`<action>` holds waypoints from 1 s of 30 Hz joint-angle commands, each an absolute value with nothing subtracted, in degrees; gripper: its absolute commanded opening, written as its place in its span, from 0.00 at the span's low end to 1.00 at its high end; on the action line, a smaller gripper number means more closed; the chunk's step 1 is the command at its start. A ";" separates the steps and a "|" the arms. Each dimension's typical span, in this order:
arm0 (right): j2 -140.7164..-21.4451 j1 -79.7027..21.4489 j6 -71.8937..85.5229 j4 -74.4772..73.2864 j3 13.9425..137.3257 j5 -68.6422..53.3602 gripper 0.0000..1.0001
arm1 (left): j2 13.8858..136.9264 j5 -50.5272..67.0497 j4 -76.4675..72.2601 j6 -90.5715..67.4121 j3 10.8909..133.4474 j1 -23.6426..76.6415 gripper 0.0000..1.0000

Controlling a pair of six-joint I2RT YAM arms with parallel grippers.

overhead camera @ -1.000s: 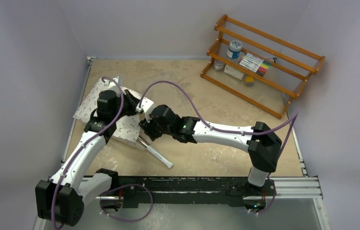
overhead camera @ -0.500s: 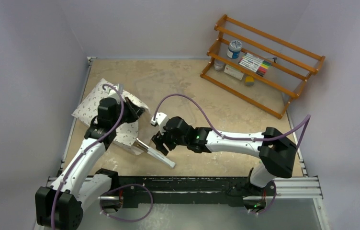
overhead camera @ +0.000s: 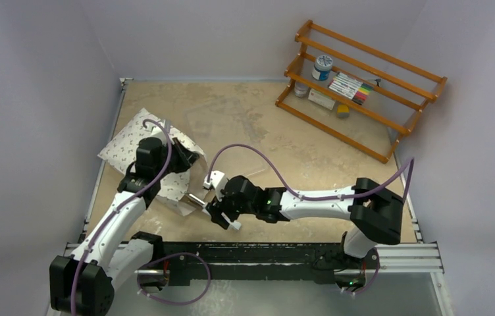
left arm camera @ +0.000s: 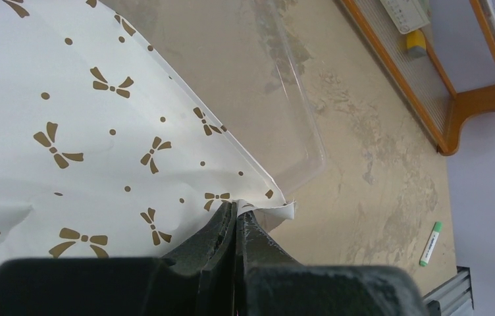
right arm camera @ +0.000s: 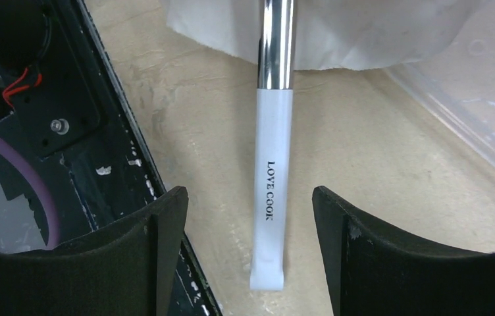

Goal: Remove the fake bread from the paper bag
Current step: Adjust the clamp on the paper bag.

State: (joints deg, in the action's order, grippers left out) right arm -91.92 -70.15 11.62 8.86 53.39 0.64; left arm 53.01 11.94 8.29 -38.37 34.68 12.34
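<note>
— Where's the paper bag (overhead camera: 123, 139)?
— Left side of the table (overhead camera: 264, 108), one corner clamped tight in the left gripper (left arm camera: 235, 214).
— And the right gripper (right arm camera: 248, 197)?
— Spread apart, straddling the tongs (right arm camera: 270, 171) without touching them; their metal end disappears into the bag.

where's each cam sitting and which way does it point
Top external: above and behind the robot, looking down over the table; left arm and right arm show.
Left wrist: on the left arm, facing along the shut left gripper, which pinches a corner of the paper bag.
Right wrist: on the right arm, looking down through the open right gripper at the tongs handle.
Shared: both wrist views catch the paper bag and the clear tray.
</note>
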 commanded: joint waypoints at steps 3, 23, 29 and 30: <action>-95.70 -70.75 12.66 12.41 54.10 2.52 0.70 | 51.23 10.76 4.05 -39.58 32.63 12.04 0.00; -99.48 -70.76 14.13 12.38 54.96 4.93 0.32 | 48.93 8.83 4.66 -40.77 33.23 12.04 0.00; -98.01 -69.91 16.86 7.62 59.50 0.05 0.30 | 47.94 8.01 3.83 -41.53 32.79 12.04 0.00; -97.48 -69.32 17.48 7.24 59.50 -1.29 0.29 | 47.72 7.88 3.79 -41.64 32.76 12.04 0.00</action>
State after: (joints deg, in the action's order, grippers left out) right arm -101.82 -70.63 14.28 8.84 56.05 2.90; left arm 49.47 9.80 6.92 -40.10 31.94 12.34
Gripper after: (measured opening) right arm 0.311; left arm 0.005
